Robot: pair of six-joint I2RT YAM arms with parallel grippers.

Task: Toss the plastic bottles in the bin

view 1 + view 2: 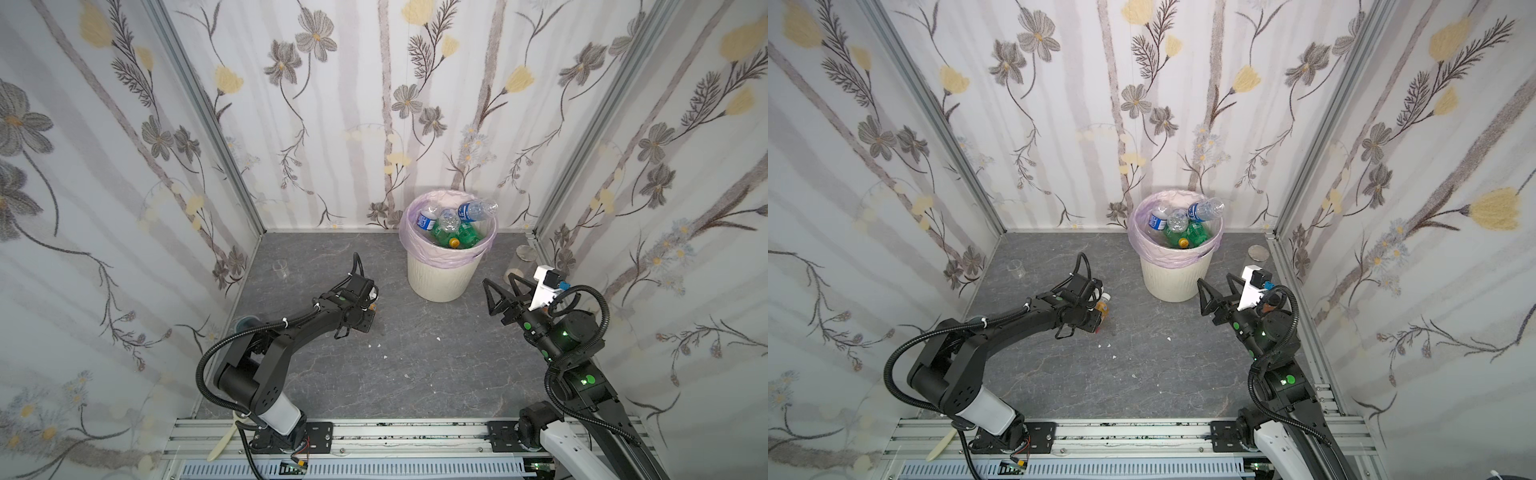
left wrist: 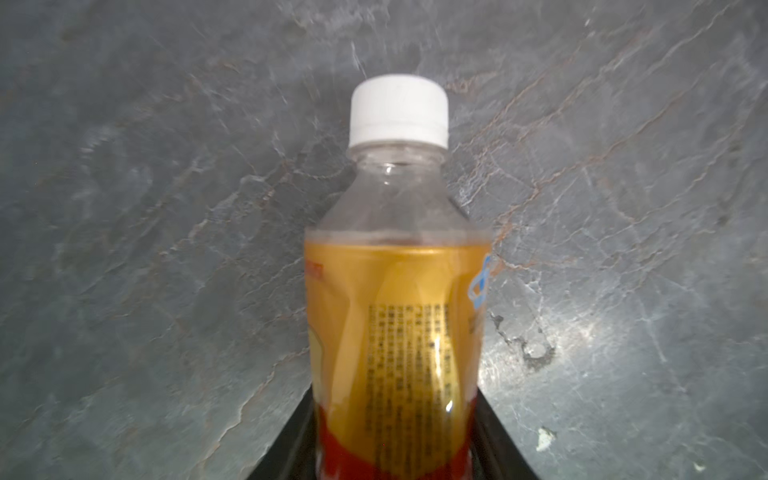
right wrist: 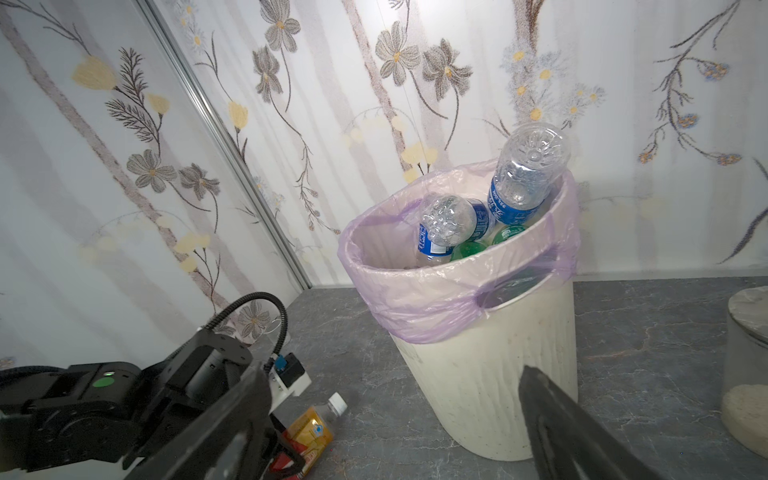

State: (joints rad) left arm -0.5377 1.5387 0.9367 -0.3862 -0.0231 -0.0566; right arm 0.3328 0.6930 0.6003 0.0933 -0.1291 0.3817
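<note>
Top views, surface (image 1: 415, 374): grey stone; I see only one drink bottle outside the bin, so the job looks nearly done.
Bin (image 1: 436, 278): at 12 o'clock by the back wall, heaped to the rim with clear and green bottles (image 1: 451, 232); one pokes over it at 1 o'clock.
Left fingers (image 2: 286, 449): clamped on the red-and-yellow bottle (image 2: 395, 311) at mid-body, creasing its label.
Right fingers (image 3: 561, 419): apart, empty, at 4 o'clock from the bin, likely keeping clear.
Red-and-yellow bottle: 8 o'clock from the bin, low; lifted or not, cannot tell.
Cap (image 2: 399, 110): white, screwed on.

Mid-frame I see my left claw (image 2: 395, 440) clamped on the yellow-and-red labelled bottle (image 2: 395, 332), white cap (image 2: 399, 110) on, against the grey veined tabletop (image 2: 166, 208).
</note>
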